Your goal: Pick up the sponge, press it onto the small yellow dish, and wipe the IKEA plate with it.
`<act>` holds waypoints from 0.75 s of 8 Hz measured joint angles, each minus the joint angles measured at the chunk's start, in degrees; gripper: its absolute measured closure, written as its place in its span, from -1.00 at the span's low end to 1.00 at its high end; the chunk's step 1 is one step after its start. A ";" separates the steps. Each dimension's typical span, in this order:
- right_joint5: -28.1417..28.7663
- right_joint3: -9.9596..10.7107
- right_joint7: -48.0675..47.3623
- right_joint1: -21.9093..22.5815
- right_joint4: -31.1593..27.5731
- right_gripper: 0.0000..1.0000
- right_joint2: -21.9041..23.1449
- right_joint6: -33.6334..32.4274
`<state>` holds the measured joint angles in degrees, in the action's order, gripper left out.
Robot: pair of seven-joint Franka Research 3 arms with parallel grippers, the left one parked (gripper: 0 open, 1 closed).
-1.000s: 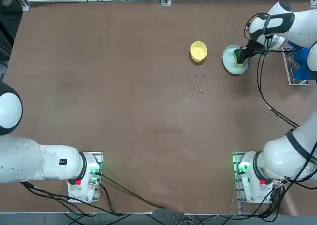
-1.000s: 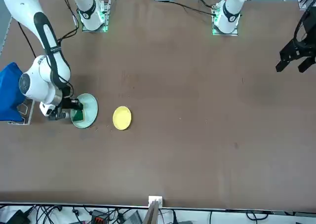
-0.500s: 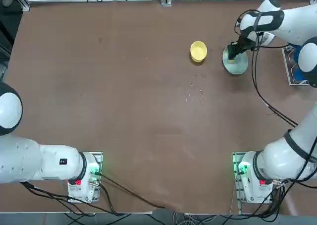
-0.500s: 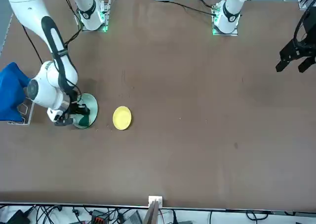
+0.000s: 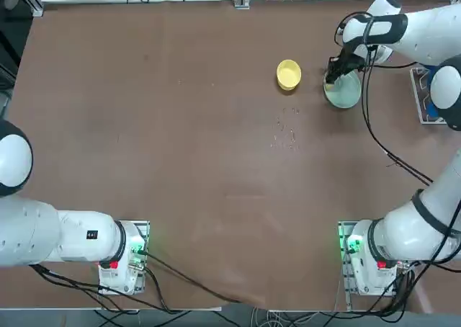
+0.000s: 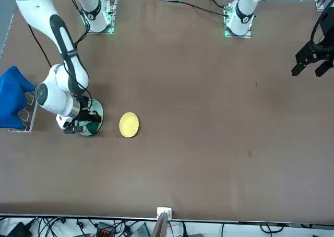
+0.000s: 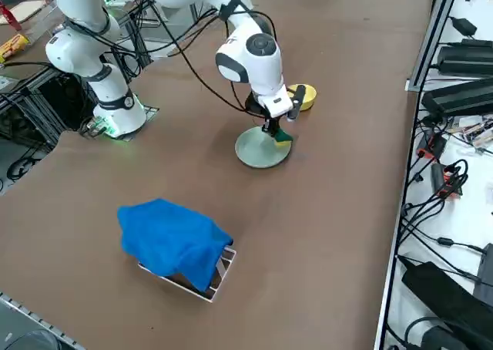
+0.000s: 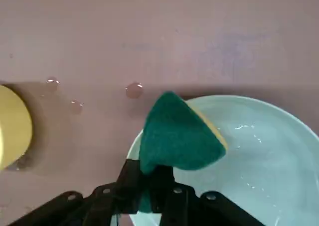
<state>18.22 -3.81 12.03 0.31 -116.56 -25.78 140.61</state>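
Two of the task's three steps appear complete: the sponge (image 8: 178, 136) is already in hand, and droplets on the table (image 8: 224, 32) beside the small yellow dish (image 8: 14, 131) suggest the pressing step is done, though this is a judgement. Wiping appears to be under way. The right gripper (image 8: 157, 186) has its fingers clamped tight on the sponge, holding it over the rim of the IKEA plate (image 8: 269, 161) on the side nearest the dish. How much of the plate has been covered cannot be told.

The sponge shows a coarse dark green scouring face over a thin yellow foam layer; its block shape is pinched to a rounded wedge by the grip. The plate is round, pale blue-green and glossy, with a raised rim and wet streaks glinting on its floor. The dish is small, round, plain yellow and smooth, standing just beside the plate. The table is matte brown. A blue cloth (image 7: 173, 238) lies crumpled over a small rack, well apart.
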 joint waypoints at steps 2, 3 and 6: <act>0.07 0.00 -0.77 0.00 -0.03 0.76 2.21 -2.41; 0.09 0.00 -1.68 0.10 -0.34 0.76 3.63 -3.66; 0.14 -0.16 -5.53 3.75 -2.97 0.76 8.48 -6.06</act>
<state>18.35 -3.96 6.50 4.05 -119.53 -17.29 134.54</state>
